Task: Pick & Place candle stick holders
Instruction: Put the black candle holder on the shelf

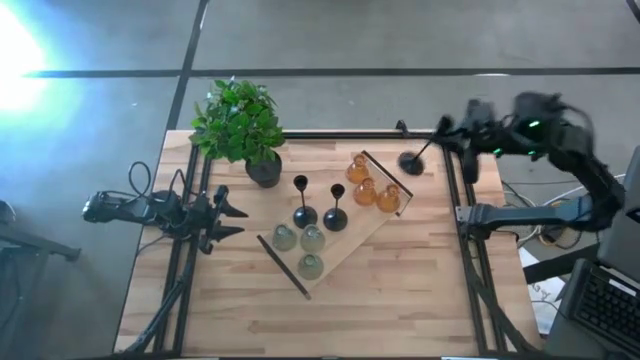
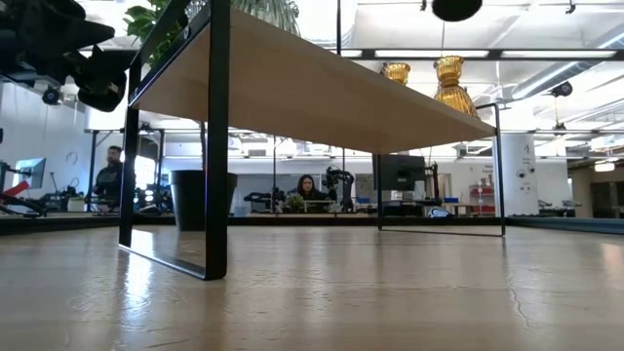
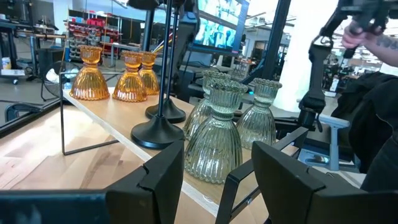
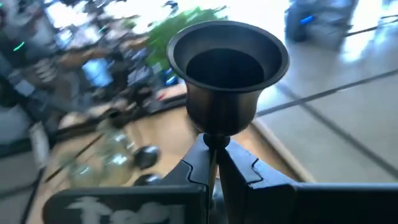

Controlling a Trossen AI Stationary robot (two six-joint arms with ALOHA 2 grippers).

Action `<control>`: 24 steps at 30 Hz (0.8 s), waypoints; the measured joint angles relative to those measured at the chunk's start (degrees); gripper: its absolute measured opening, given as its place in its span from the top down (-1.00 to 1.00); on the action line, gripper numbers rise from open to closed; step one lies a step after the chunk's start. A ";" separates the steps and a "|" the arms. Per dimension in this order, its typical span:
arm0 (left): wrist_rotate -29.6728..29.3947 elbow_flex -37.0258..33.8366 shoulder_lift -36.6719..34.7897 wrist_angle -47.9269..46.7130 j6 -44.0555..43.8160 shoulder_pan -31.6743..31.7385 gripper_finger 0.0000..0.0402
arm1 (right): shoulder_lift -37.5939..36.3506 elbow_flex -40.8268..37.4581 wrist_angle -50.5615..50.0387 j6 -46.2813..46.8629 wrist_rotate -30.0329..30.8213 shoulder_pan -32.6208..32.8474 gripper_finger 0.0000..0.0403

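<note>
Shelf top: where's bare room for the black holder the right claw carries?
Right claw grips the black holder by its stem. The wooden shelf is bare along the edge beside the amber holders; the middle has bare room beside the two black holders.

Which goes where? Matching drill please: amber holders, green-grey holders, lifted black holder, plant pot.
1 amber holders
2 green-grey holders
3 lifted black holder
4 plant pot

A in right gripper
B shelf end toward right gripper
C on table beside shelf
D shelf end toward left gripper

Pairs: 1-B, 2-D, 3-A, 4-C.
</note>
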 joint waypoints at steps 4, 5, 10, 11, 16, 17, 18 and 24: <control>0.00 0.00 0.01 -0.02 0.00 0.02 0.04 | 4.58 -1.67 1.88 -0.01 4.99 10.86 0.96; 0.00 0.00 0.01 -0.02 0.00 0.01 0.04 | 5.79 -1.77 2.18 -0.19 5.78 12.68 0.96; -0.01 0.00 0.00 -0.02 0.01 0.01 0.04 | 9.10 -0.97 5.20 1.39 8.45 18.58 0.96; -0.01 0.00 0.00 -0.02 0.00 0.00 0.04 | 9.73 -0.95 5.47 1.80 8.52 19.48 0.96; -0.02 0.00 0.00 -0.02 0.00 0.02 0.04 | 12.31 -1.14 6.11 4.09 11.86 23.42 0.96; 0.00 0.00 0.00 -0.02 0.00 0.02 0.04 | 12.71 -1.29 6.20 4.34 12.38 24.06 0.96; 0.00 0.00 0.02 -0.02 0.00 0.01 0.04 | 13.12 -1.51 6.22 4.55 12.89 24.62 0.96; 0.00 0.00 0.02 -0.04 0.00 0.02 0.04 | 15.73 -4.10 7.62 7.54 14.85 27.22 0.96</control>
